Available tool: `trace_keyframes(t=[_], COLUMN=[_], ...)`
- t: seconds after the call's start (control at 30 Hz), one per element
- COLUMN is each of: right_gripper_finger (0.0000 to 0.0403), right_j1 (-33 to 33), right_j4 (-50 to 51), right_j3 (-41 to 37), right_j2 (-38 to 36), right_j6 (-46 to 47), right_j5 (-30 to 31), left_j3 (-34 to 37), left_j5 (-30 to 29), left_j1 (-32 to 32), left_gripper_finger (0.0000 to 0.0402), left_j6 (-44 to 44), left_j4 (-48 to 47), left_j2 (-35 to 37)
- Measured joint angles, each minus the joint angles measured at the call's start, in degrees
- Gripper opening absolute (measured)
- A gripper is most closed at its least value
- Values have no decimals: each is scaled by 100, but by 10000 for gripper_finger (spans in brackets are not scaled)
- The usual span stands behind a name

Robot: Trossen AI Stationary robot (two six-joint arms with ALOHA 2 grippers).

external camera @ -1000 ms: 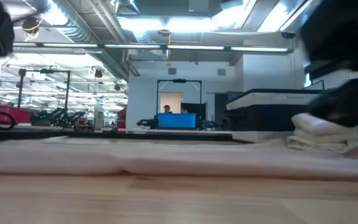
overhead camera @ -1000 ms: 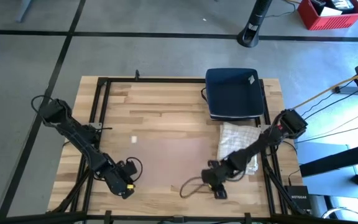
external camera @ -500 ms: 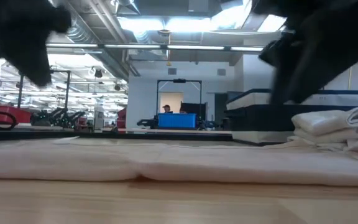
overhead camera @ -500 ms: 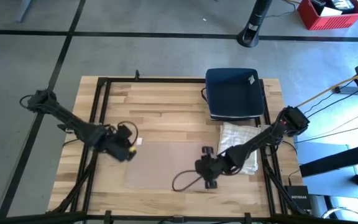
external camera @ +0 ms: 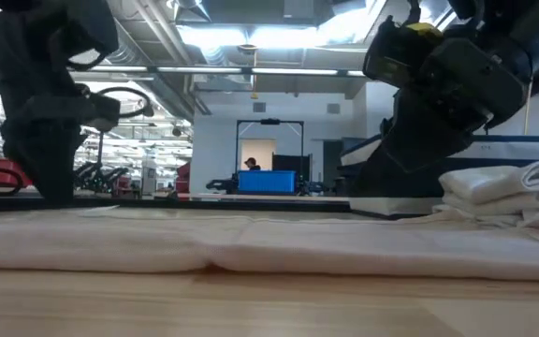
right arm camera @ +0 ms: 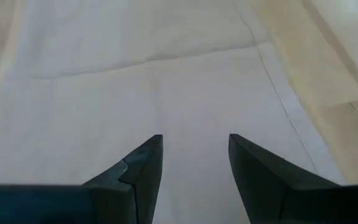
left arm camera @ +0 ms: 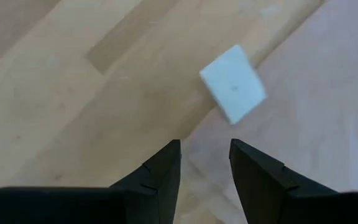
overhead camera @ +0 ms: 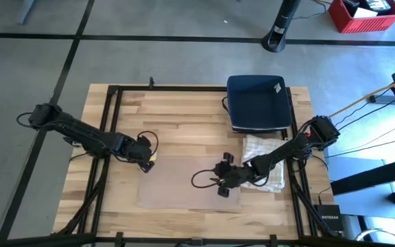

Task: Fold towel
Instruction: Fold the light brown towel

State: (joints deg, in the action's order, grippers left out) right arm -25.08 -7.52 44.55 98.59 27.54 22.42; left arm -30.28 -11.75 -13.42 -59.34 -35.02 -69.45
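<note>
— What's the table (overhead camera: 184,116) made of?
— Pale wooden planks, smooth and matt, in a black metal frame.
— And the towel (overhead camera: 184,182)?
— Thin, pale cloth, matt, lying flat. The gripper fingers (right arm camera: 253,168) look like matt black plastic.

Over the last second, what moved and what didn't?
The left claw swung from the table's near-left edge up to the flat towel's far-left corner. The right claw moved farther in over the towel's right part. Both are open and empty; nothing was gripped. The flat towel shifted a little; the folded stack and the dark tray stayed put.
</note>
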Motion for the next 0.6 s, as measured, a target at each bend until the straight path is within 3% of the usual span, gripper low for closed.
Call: trace_keyframes(t=[0.33, 0.6], right_gripper_finger=[185, 185], right_j1=[0, 0], right_j4=[-193, -184], right_j3=[-85, -85], right_j2=[0, 0], right_j6=[-233, -238], right_j5=[6, 52], left_j3=[509, 362], left_j5=[-14, 85], left_j1=[10, -13], left_gripper_finger=[130, 130], left_j6=[132, 182], left_j4=[756, 755], left_j2=[21, 214])
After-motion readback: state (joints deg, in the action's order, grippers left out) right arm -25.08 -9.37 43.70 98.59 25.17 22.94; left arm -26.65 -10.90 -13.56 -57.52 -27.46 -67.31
